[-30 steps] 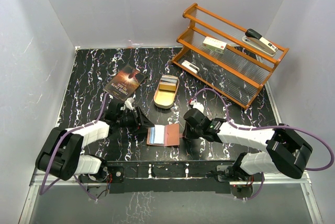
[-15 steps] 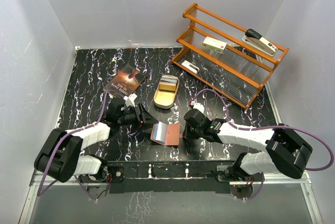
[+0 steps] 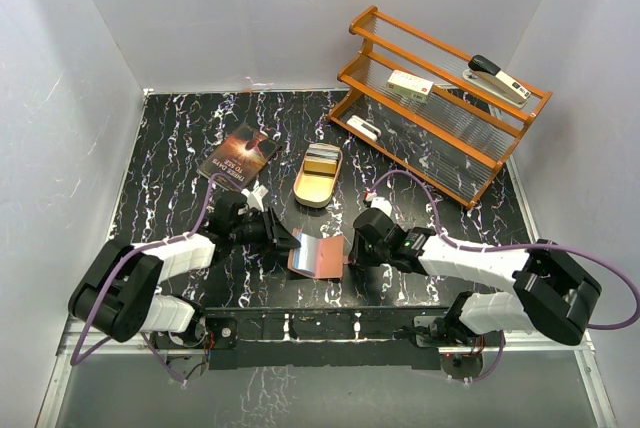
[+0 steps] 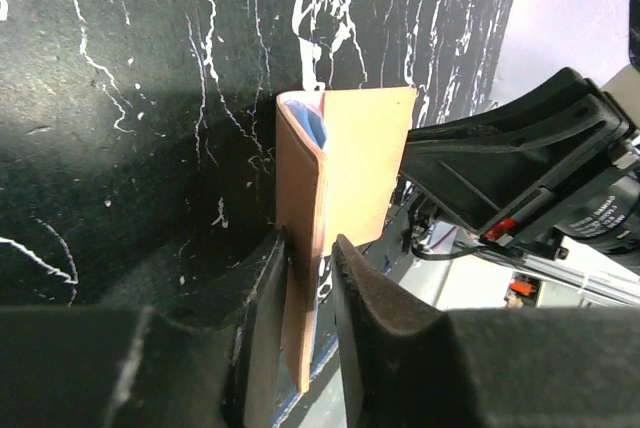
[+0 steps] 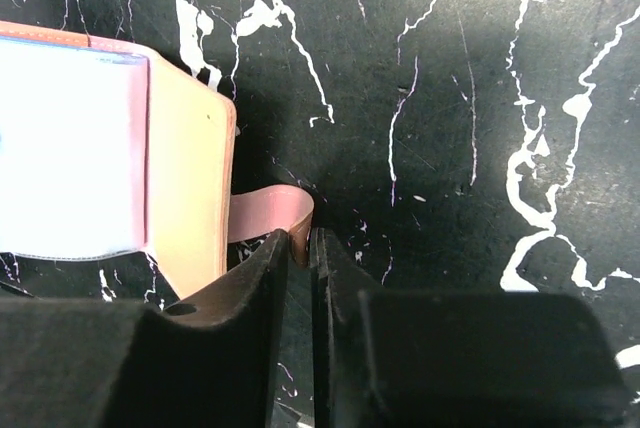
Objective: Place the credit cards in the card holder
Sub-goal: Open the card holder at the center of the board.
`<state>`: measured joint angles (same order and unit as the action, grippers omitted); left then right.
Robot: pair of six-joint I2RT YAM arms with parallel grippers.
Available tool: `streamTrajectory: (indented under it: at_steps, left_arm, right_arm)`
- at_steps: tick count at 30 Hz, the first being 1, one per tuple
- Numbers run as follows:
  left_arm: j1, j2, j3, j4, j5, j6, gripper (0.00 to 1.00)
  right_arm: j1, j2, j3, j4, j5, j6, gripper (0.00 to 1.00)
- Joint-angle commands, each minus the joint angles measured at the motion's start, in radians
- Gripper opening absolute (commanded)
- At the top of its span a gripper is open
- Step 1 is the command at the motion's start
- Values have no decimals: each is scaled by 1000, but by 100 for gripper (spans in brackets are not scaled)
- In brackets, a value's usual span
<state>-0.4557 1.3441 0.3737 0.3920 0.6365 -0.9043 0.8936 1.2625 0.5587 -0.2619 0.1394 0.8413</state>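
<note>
The card holder (image 3: 325,256), a reddish-brown leather bifold, lies near the table's front edge with its left flap (image 4: 300,178) raised on edge. My left gripper (image 3: 289,242) (image 4: 310,238) is closing on that flap, which rests against one finger. A blue credit card edge (image 4: 313,126) peeks from the fold, and a pale card face (image 5: 65,143) shows in the slot. My right gripper (image 3: 352,251) (image 5: 300,238) is starting to open around the holder's snap tab (image 5: 265,216). More thin cards (image 3: 322,156) lie in the far end of the tin.
A tan oval tin (image 3: 314,188) sits just behind the holder, with a dark book (image 3: 238,158) to its left. An orange wooden rack (image 3: 440,138) at the back right carries a stapler (image 3: 498,78) and a white box (image 3: 410,85). White walls enclose the table.
The holder's left flap has gone from lying flat to standing up. My left jaws have narrowed around it. The right gripper has stayed on the tab.
</note>
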Motion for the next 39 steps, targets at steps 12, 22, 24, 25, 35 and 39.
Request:
streamTrajectory:
  at_steps: [12,22,24,25,35,39]
  left_arm:
    - [-5,-110,28,-102,-57,42,0]
    - [-8,-168,11,-91,-83,13,0]
    - [-7,-165,13,-97,-81,17,0]
    - [-8,-164,12,-99,-81,17,0]
    - [-8,-164,7,-85,-82,-3,0]
    - [-8,-164,3,-84,-82,-8,0]
  right_arm:
    - [-6,-74,217,-18,-138,-21,36]
    - [-4,113,283,115,-297,-27,52]
    - [-2,146,296,119,-308,-35,54]
    - [-1,158,297,124,-312,-37,55]
    - [11,245,299,171,-355,-26,62]
    - [11,271,309,175,-367,-27,63]
